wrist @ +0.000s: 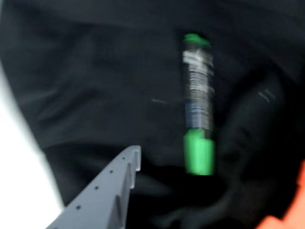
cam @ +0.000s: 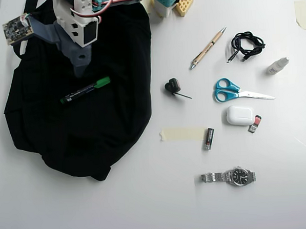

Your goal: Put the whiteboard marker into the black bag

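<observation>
**Bench inventory: one marker on one bag**

Task items: one whiteboard marker (cam: pixel 85 90), lying on top of the black bag (cam: pixel 112 122), left half of the overhead view; wrist view shows it blurred, green cap lowermost.

Loose on the white bench (cam: pixel 147 207), right half: one pen (cam: pixel 207 48), one scissors (cam: pixel 239 91), one watch (cam: pixel 229 177), one earbud case (cam: pixel 239 115), one cable (cam: pixel 245 45).

The gripper (cam: pixel 79 64) sits upper left over the bag; jaws hold nothing, slightly open. Bag's strap cut off at the top edge.

Matt black cloth bag (cam: pixel 92 123); smooth plastic marker (cam: pixel 85 90); shiny metal watch (cam: pixel 229 177).
</observation>
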`<action>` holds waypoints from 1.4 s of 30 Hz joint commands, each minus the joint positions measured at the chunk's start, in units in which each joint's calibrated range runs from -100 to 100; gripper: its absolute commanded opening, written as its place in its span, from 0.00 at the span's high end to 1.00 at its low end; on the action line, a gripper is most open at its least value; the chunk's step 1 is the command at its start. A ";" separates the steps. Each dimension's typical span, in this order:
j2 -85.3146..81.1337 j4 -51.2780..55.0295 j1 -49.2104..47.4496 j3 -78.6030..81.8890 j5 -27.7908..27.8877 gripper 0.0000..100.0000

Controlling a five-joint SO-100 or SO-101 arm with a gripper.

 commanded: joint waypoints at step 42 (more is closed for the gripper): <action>-135.20 -29.99 -47.81 164.64 17.07 0.98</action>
